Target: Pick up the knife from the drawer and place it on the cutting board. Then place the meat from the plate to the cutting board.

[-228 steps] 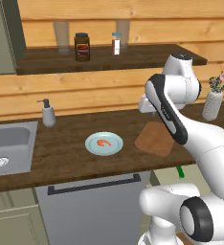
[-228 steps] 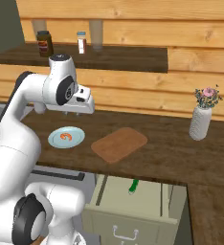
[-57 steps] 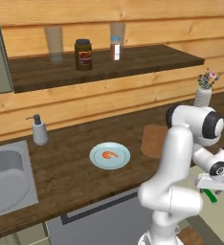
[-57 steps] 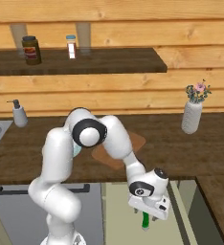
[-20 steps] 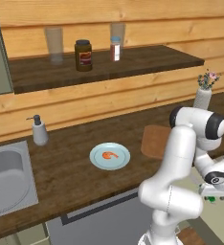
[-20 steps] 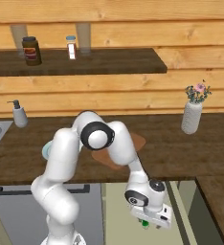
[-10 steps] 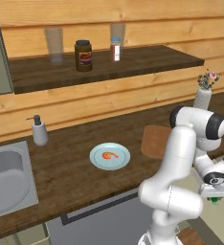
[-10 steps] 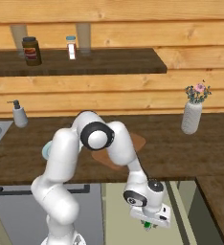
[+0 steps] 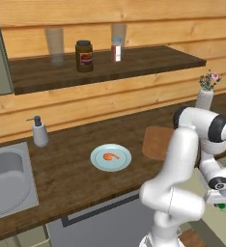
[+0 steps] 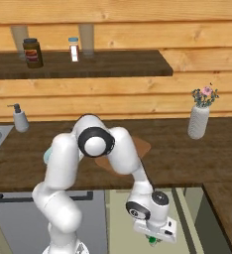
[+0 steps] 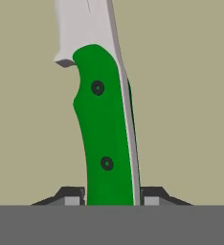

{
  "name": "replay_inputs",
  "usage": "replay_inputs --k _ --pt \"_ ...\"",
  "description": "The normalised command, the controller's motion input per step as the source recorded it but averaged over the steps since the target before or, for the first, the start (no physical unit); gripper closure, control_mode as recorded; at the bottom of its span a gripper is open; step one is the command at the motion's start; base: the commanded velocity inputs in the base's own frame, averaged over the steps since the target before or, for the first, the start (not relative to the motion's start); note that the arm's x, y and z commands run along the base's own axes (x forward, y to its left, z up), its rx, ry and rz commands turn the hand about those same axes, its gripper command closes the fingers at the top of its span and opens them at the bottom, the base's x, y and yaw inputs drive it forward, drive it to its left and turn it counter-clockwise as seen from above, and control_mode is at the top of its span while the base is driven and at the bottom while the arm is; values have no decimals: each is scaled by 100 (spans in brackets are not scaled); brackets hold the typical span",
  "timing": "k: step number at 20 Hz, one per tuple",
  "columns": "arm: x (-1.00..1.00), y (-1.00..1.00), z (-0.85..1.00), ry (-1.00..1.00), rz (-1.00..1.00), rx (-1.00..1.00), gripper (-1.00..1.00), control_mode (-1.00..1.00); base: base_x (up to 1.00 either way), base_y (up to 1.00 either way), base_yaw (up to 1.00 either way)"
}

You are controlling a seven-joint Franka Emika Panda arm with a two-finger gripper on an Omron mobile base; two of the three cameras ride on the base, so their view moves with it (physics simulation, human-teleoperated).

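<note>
**Gripper down in the drawer, closed on the knife handle**

In the hand view the gripper (image 11: pixel 111 196) has its two fingertips pressed against either side of the green handle of the knife (image 11: pixel 106 129), whose pale blade runs away over the olive floor of the drawer (image 11: pixel 190 95). The right base view shows the hand low inside the open drawer (image 10: pixel 187 218), below the counter edge, with a speck of green under it. Beyond the drawer, on the counter, the left base view shows the cutting board (image 9: pixel 156 142) partly behind the arm, and left of the board the plate (image 9: pixel 111 157) holding the meat (image 9: pixel 111 156).
</note>
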Motion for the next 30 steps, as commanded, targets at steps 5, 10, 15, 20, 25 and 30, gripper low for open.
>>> replay_inputs --k 5,10,15,20,25,30 --pt "-58 -13 95 -1 0 0 100 -100 0 0 0" --pt "-50 -9 100 0 0 0 100 -100 0 0 0" --pt "-5 0 100 0 0 0 100 -100 0 0 0" --pt "0 -19 100 0 0 2 100 -100 0 0 0" --pt "-5 -43 100 4 0 10 100 -100 0 0 0" --pt "-38 -43 100 4 0 13 100 -100 0 0 0"
